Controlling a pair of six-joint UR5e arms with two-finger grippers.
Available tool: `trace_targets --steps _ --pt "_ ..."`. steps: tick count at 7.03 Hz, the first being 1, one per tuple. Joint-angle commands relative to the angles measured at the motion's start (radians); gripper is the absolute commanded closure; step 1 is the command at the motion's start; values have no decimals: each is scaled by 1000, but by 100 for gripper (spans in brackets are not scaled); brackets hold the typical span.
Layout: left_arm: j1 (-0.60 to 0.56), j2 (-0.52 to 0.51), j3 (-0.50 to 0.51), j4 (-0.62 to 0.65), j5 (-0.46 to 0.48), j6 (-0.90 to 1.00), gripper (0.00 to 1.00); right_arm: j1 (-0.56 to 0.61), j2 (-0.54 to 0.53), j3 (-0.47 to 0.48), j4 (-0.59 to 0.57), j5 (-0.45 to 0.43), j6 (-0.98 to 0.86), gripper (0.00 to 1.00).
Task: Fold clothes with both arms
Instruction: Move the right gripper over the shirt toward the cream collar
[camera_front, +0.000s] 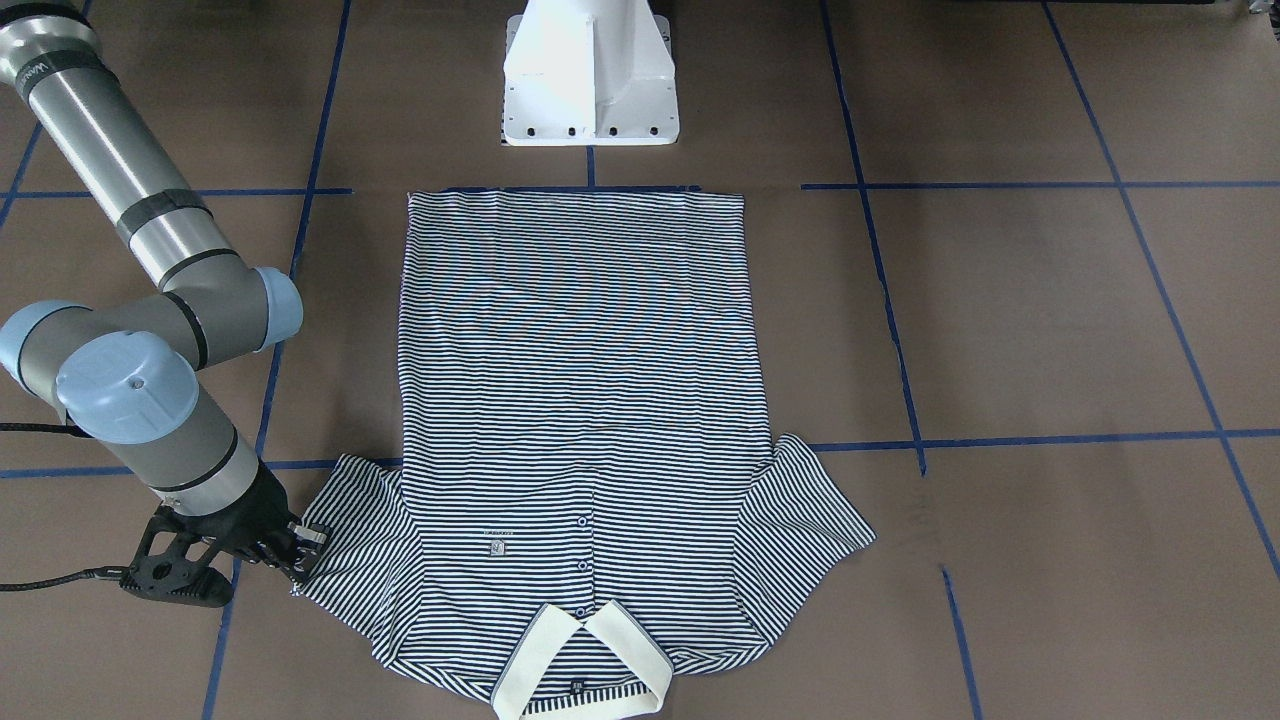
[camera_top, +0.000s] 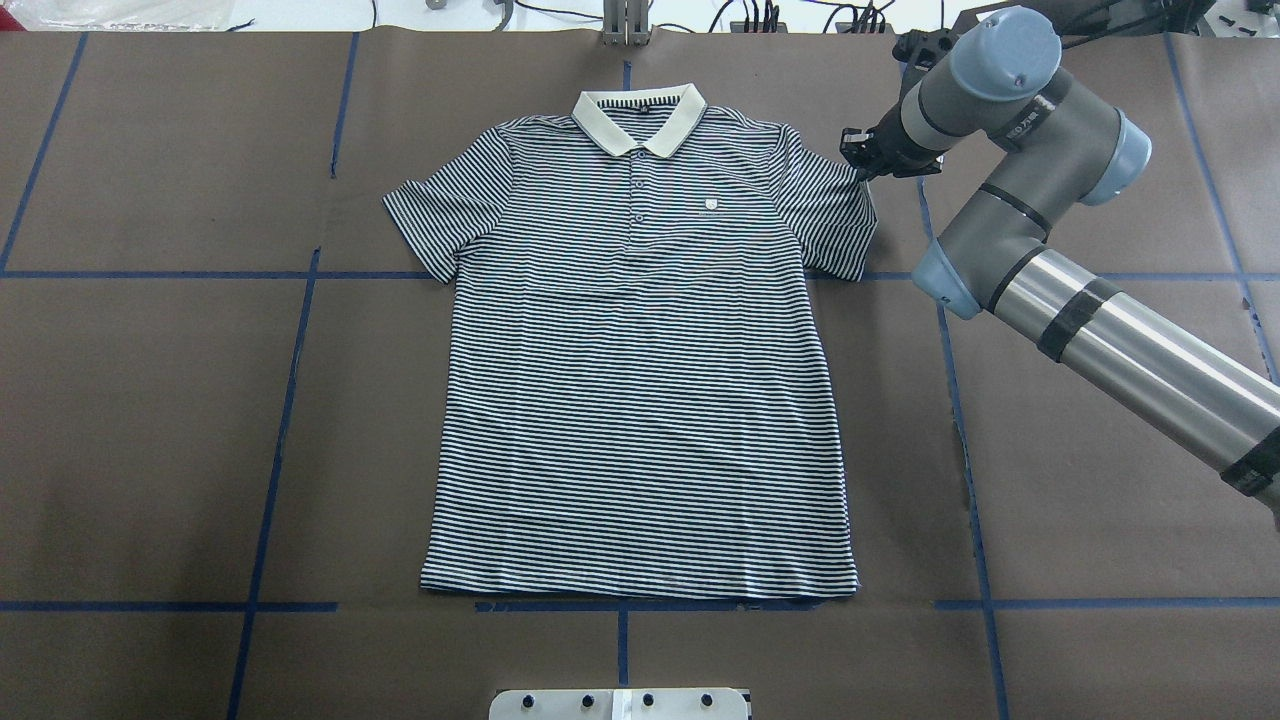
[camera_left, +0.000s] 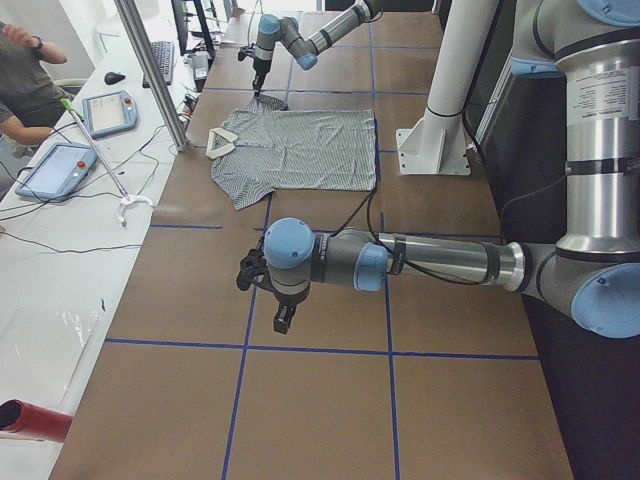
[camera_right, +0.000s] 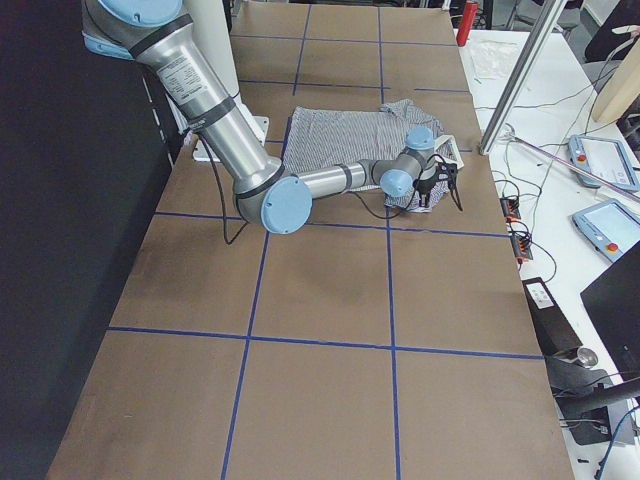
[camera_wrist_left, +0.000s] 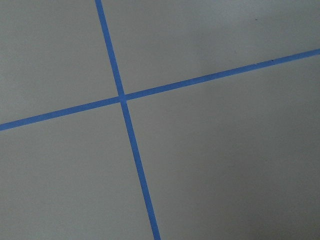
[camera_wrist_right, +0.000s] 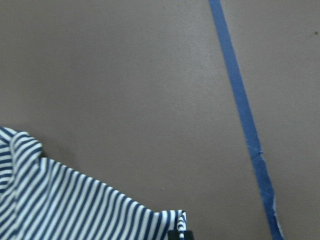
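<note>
Polo shirt (camera_front: 580, 380) lies flat, collar (camera_front: 585, 660) pointing away from pedestal (camera_front: 590, 75) — right hand (camera_front: 300, 556) pinches sleeve (camera_front: 350, 540).

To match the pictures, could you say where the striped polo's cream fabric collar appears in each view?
Front-facing: cream collar, bottom centre.
Overhead: collar top centre.
Exterior left: collar upper left.
Exterior right: collar upper right.
Left wrist: absent.
Right wrist: absent.
Landmark: white pedestal base, opposite the collar.

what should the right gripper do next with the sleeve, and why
Probably keep pinching the corner of the sleeve and lift it slightly. The right gripper sits at its hem, the polo shirt lies flat and unfolded, and the jaws have already closed.
</note>
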Motion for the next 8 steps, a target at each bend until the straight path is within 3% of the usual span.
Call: trace_targets --steps 1,2,4,6,7,8 --pt "0 3 -1 -2 0 0 0 -99 82 10 -4 -53 172 100" --pt "0 3 -1 -2 0 0 0 -104 107 -10 -4 -78 177 100" --pt "0 11 -6 0 -2 0 0 -112 266 -213 -4 -150 180 100" --pt "0 13 -14 -2 -2 0 0 -112 284 -238 -4 -175 180 100" --pt "0 12 -17 -2 -24 0 0 -120 282 -231 -4 -178 180 1" --pt "0 11 -35 -21 -149 -15 0 -129 281 -220 -4 -180 179 0"
